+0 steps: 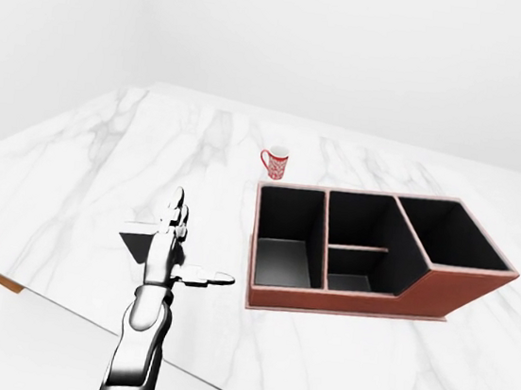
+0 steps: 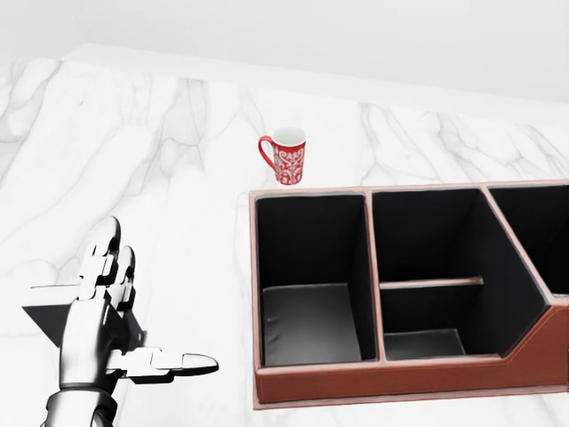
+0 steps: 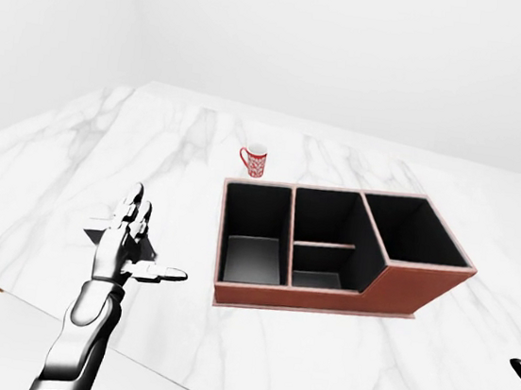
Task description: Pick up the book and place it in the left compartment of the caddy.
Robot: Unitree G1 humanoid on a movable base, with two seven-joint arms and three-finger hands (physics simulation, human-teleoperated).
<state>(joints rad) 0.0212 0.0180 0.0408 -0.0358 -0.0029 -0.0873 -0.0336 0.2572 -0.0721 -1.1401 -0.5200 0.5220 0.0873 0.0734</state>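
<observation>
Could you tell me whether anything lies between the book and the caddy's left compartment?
Nothing does: in the head view, only bare marble counter separates the book, partly hidden by the open left hand, from the caddy.

Head view nearer; eye views share the whole caddy (image 1: 376, 257).

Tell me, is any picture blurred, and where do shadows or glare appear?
Head view: sharp, no glare; the caddy compartments are dark inside. Left-eye view: sharp, the left robot hand hides part of the dark book. Right-eye view: even light, the mug small but clear.
</observation>
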